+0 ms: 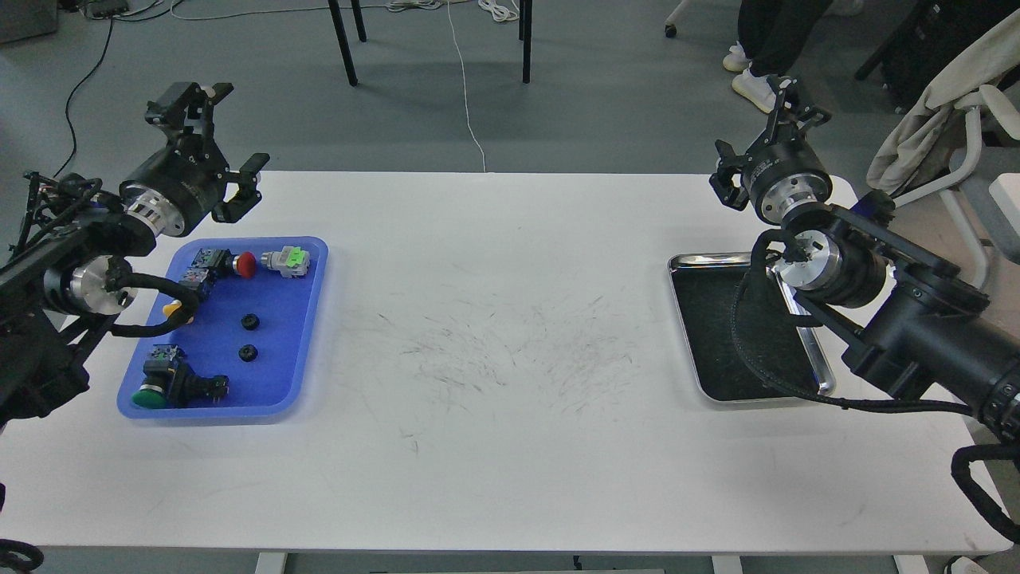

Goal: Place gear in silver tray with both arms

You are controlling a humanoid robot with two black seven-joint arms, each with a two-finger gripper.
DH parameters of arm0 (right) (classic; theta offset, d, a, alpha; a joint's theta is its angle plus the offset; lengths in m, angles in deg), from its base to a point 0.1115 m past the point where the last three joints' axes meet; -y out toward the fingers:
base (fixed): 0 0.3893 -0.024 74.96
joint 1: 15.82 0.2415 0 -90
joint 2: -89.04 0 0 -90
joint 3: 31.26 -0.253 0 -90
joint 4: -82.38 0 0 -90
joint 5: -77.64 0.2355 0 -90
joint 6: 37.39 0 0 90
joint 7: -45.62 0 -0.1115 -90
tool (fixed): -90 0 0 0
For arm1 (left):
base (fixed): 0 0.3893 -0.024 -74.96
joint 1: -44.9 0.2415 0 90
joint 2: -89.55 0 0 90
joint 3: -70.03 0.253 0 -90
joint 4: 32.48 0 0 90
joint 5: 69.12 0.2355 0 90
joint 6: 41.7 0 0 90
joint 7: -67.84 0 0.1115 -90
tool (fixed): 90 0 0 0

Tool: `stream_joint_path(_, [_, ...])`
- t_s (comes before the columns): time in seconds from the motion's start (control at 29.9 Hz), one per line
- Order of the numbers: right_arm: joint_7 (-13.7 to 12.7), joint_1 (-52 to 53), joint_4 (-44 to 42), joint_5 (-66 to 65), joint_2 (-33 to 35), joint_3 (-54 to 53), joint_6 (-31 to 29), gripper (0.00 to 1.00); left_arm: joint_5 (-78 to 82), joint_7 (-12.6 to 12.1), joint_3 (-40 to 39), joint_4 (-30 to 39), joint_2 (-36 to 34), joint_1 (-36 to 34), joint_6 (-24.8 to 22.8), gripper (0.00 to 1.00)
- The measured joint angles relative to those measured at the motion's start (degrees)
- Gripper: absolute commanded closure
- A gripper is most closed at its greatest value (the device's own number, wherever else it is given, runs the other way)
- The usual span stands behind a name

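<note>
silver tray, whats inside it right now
Nothing visible: the silver tray shows only its bare dark floor. Its right side is hidden behind the right arm and cable, so anything there cannot be seen.

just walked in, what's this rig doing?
Nothing is being handled yet. The left gripper hangs open above the far end of the blue tray, which holds two small black gears plus several push-button switches. The right gripper is raised beyond the silver tray, also holding nothing; its fingers look spread. The silver tray's visible floor is bare, though the right arm covers part of it. No gear has been placed there so far.
</note>
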Motion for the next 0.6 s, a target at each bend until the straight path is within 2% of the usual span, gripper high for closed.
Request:
stream_joint_path(0.3, [0.0, -0.09, 0.01, 0.0, 0.0, 0.0, 0.0, 0.01, 0.24, -0.12, 2.88, 0.01, -1.83, -1.71, -0.22, 0.01])
stream_joint_path(0.6, [0.0, -0.09, 0.06, 0.0, -0.07, 0.0, 0.0, 0.01, -0.35, -0.2, 0.97, -0.13, -0.61, -1.49, 1.2, 0.01])
